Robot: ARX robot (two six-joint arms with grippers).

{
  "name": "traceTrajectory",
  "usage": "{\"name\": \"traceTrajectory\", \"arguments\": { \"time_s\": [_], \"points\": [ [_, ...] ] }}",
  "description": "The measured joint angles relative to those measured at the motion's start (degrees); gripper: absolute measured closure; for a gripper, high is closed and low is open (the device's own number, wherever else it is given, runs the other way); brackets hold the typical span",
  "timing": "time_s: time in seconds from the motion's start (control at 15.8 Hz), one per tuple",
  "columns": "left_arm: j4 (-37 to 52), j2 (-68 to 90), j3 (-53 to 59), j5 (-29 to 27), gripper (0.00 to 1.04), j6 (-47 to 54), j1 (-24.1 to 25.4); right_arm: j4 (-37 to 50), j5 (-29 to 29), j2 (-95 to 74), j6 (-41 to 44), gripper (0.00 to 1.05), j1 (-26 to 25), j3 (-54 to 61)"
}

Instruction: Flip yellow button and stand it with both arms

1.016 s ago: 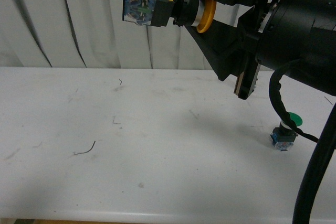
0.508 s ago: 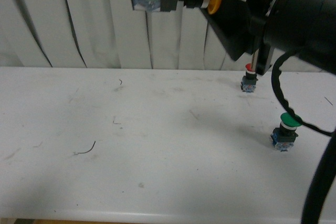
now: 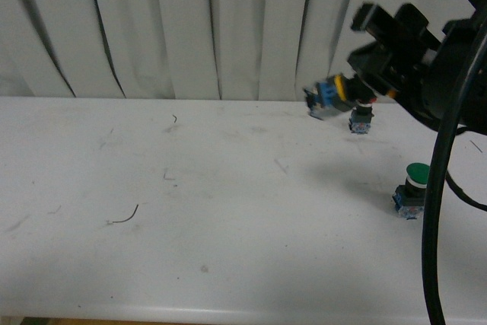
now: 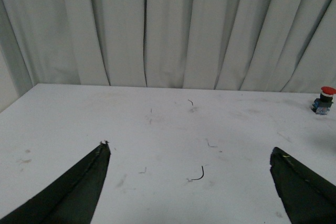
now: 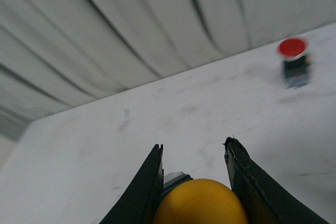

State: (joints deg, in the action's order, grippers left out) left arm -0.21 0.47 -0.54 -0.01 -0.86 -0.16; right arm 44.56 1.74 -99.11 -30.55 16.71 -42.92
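One yellow-capped, black-bodied, blue-based push-button [image 3: 333,97] hung sideways, clamped in the black right gripper [image 5: 194,146] beside the red-capped button [image 3: 361,117]; the left gripper [image 4: 189,149] gaped wide.

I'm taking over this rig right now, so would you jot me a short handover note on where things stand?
Left gripper: open, nothing between its fingers, over the table.
Right gripper: shut on the yellow button at its cap, holding it sideways off the table, blue base toward the robot's left, close to the red button.
Green button: standing on the table, nearer the robot.
Done: yellow button lifted.
Left: probably bring in the left arm to help turn it, then stand it on the table.
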Motion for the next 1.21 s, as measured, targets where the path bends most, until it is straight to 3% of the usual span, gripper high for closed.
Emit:
{"name": "traceTrajectory", "arguments": {
  "time_s": [0.06,0.25,0.38,0.95,1.21],
  "points": [
    [0.0,0.0,0.0,0.0,0.06,0.1,0.0,-0.1,-3.7,-0.3,8.4,0.71,-2.2,-0.5],
    [0.0,0.0,0.0,0.0,0.07,0.0,0.0,0.2,-7.5,-1.9,23.7,0.71,-5.7,-2.5],
    [0.0,0.0,0.0,0.0,0.07,0.0,0.0,-2.6,-8.4,-3.9,28.7,0.71,-6.8,-5.4],
    [0.0,0.0,0.0,0.0,0.07,0.0,0.0,-27.8,-13.1,-25.9,30.0,0.71,-10.0,-38.1],
    [0.0,0.0,0.0,0.0,0.07,0.0,0.0,-36.2,-16.9,-31.9,25.4,0.71,-9.3,-45.3]
  ]
}}
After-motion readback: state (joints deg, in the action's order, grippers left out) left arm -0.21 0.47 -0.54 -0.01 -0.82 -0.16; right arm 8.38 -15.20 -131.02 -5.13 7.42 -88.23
